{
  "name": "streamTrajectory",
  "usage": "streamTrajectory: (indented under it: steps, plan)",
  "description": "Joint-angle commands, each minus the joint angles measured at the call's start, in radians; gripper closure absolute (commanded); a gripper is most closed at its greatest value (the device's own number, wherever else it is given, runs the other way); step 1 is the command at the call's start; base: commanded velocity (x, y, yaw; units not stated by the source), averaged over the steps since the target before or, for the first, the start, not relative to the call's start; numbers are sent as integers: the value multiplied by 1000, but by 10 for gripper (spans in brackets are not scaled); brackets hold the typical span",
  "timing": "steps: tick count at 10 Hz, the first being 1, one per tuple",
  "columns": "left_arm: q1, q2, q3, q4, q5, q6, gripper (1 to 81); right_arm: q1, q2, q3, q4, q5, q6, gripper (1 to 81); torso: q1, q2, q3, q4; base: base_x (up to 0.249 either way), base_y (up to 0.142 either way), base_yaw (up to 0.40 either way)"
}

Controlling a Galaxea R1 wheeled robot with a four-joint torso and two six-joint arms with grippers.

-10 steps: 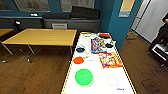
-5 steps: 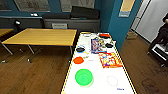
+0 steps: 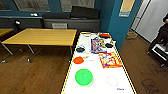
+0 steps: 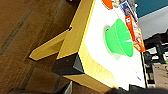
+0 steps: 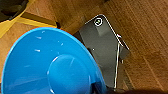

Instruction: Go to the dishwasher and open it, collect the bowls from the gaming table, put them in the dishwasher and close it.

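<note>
The right claw (image 5: 120,90) points down beside the robot's dark plate (image 5: 105,47).

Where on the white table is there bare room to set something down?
Bare white shows on the table between the green bowl and the near edge, and between the green and orange bowl. The far end is crowded: game sheets, blue bowl, red bowl.

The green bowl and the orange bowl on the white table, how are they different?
The green bowl is bigger than the orange bowl. The green bowl sits nearer the robot's end of the gaming table; the orange bowl sits farther along. The green one looks deep in the left wrist view; how deep the orange one is cannot be told. Both are round, plain, bright, and near the same long edge.
</note>
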Motion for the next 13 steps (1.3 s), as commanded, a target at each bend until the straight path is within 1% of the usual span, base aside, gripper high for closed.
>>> streamTrajectory:
  steps: [1,2,3,4,5,6,7,9,10,12,13]
  plan:
    - [-321,-44,38,-159,282,-98,10,12,-47,23,-38,-57,-3,811,0,0,0,0,0,0,0]
    - [-395,-24,35,-166,373,-103,10,15,-43,20,-36,-57,-3,811,0,0,0,0,0,0,0]
    - [-444,-1,26,-164,429,-106,10,18,-40,20,-36,-60,-3,811,0,0,0,0,0,0,0]
    - [-479,32,3,-172,459,-109,10,19,-40,23,-36,-60,-3,811,0,0,0,0,0,0,0]
    - [-493,55,-14,-186,470,-142,10,19,-40,23,-33,-60,-3,811,0,0,0,0,0,0,0]
    - [-496,100,-57,-190,470,-226,10,22,-38,23,-30,-60,-3,811,0,0,0,0,0,0,0]
    - [-510,148,-91,-178,473,-268,10,25,-35,24,-30,-62,-3,811,0,0,0,0,0,0,0]
    - [-533,260,-178,-146,521,-270,10,33,-29,24,-30,-63,-3,811,0,0,0,0,0,0,0]
    - [-539,315,-231,-141,530,-271,10,33,-26,24,-29,-65,-3,811,0,0,0,0,0,0,0]
    - [-561,380,-290,-141,531,-273,10,41,-21,24,-29,-65,-3,811,0,0,0,0,0,0,0]
    - [-576,407,-316,-126,530,-273,10,47,-18,24,-29,-66,-3,811,0,0,0,0,0,0,0]
